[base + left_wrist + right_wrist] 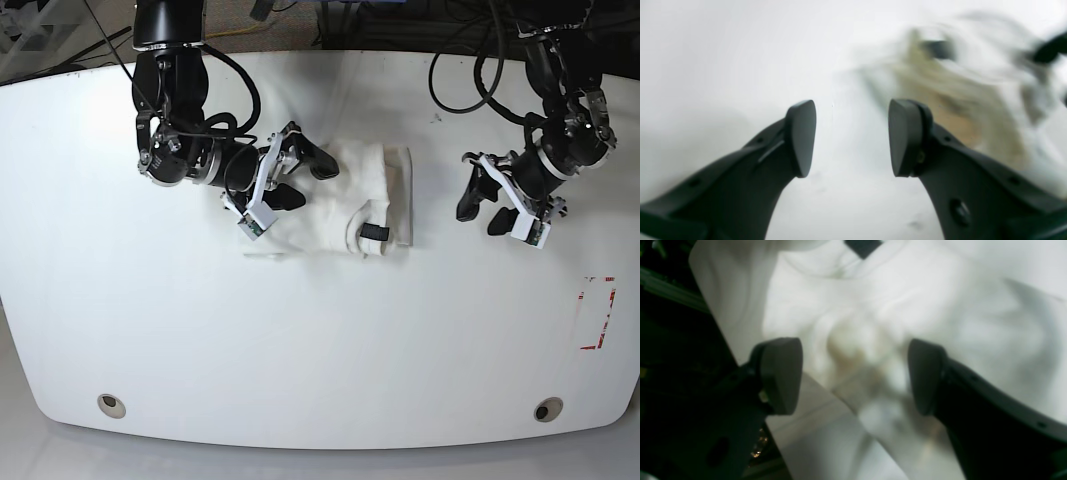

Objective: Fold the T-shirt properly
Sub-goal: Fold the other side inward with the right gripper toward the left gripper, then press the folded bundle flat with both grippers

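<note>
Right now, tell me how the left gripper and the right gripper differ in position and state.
The right gripper hangs over the edge of the T-shirt, with cloth showing between its spread fingers in its wrist view; the left gripper sits off to the side over the bare white table, apart from the shirt. The right gripper's jaws stand wider than the left gripper's. The right is open, the left half shut, and both hold nothing.

My R wrist cam: right gripper (853, 376) w/ jaws spread wide, nothing between the pads (781, 373). Below them, the T-shirt (907, 306), white, rumpled, blurred, w/ a faint yellowish patch between the jaws. Dark tab (863, 246) at top edge. Dark surroundings left.
</note>
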`<action>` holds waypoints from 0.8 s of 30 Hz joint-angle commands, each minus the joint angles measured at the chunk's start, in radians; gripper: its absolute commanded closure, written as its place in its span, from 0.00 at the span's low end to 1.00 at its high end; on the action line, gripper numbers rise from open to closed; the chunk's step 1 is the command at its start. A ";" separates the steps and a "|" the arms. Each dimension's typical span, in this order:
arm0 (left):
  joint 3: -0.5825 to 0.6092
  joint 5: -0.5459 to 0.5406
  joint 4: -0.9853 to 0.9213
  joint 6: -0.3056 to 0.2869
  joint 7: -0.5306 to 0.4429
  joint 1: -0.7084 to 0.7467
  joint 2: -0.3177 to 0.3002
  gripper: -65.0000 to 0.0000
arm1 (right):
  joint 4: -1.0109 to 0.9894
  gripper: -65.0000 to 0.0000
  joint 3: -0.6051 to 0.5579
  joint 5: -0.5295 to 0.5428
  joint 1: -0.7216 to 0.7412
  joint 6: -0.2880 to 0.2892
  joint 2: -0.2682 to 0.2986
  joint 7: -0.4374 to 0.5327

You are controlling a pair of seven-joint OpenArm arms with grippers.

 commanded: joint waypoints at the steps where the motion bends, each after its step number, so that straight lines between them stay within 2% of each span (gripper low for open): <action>1: 0.013 -0.029 0.025 -0.006 -0.017 -0.012 -0.053 0.51 | -0.006 0.30 -0.068 -0.043 0.014 0.006 -0.020 0.056; 6: 0.021 -0.026 0.028 -0.006 -0.019 -0.042 -0.067 0.51 | -0.092 0.30 -0.203 -0.187 0.036 0.002 -0.056 0.157; 10: 0.070 -0.024 0.025 0.000 -0.019 -0.085 -0.065 0.51 | -0.071 0.33 -0.235 -0.227 0.048 -0.002 -0.062 0.162; 14: 0.184 -0.007 0.028 0.000 -0.019 -0.133 -0.064 0.51 | 0.055 0.35 -0.177 -0.228 0.036 -0.002 -0.020 0.142; 17: 0.297 0.034 0.025 0.000 -0.019 -0.161 -0.059 0.51 | 0.072 0.36 -0.111 -0.228 0.051 0.006 0.003 0.119; 20: 0.411 0.094 0.012 0.000 -0.022 -0.188 -0.012 0.51 | 0.037 0.36 -0.026 -0.228 0.065 0.006 0.047 0.119; 24: 0.478 0.215 -0.004 0.000 -0.022 -0.180 0.060 0.51 | -0.035 0.36 0.044 -0.238 0.135 0.006 0.084 0.119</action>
